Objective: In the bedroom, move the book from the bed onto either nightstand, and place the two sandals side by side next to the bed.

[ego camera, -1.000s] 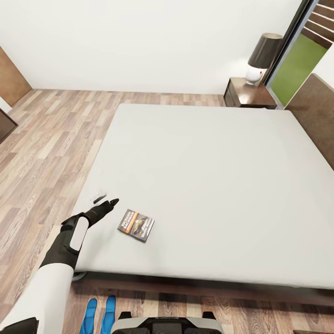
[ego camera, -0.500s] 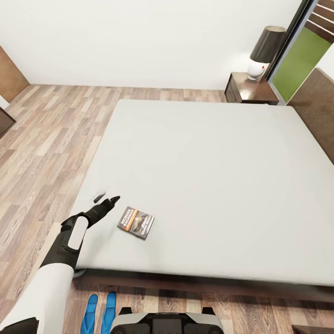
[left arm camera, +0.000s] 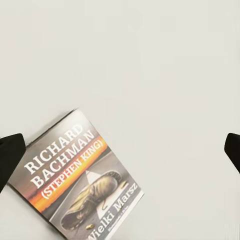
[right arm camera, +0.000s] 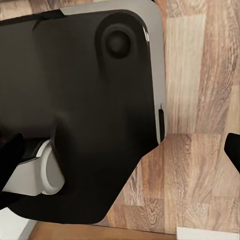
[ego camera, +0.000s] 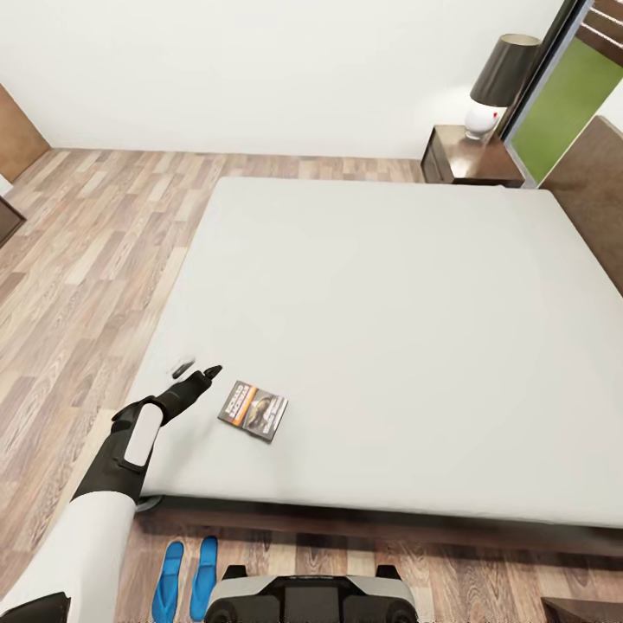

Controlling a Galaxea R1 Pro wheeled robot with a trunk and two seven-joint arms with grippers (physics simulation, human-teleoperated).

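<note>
The book point(ego camera: 253, 411) lies flat on the pale grey-white mattress of the bed point(ego camera: 389, 303), near the bed's foot-end corner on the robot's left, cover up with its white lettering legible in the left wrist view point(left arm camera: 75, 175). The left gripper point(ego camera: 197, 374) hovers just beside the book, fingers spread wide and holding nothing. The right gripper's point(right arm camera: 120, 150) fingertips stand wide apart over the robot's dark base point(right arm camera: 85, 100) and the floor. Brown wood-plank floor point(ego camera: 78, 260) surrounds the bed; plain white walls point(ego camera: 260, 69) rise behind. A nightstand point(ego camera: 472, 156) carrying a lamp point(ego camera: 497, 82) stands at the far corner. The two sandals point(ego camera: 185, 578) lie side by side on the floor at the bed's foot.
</note>
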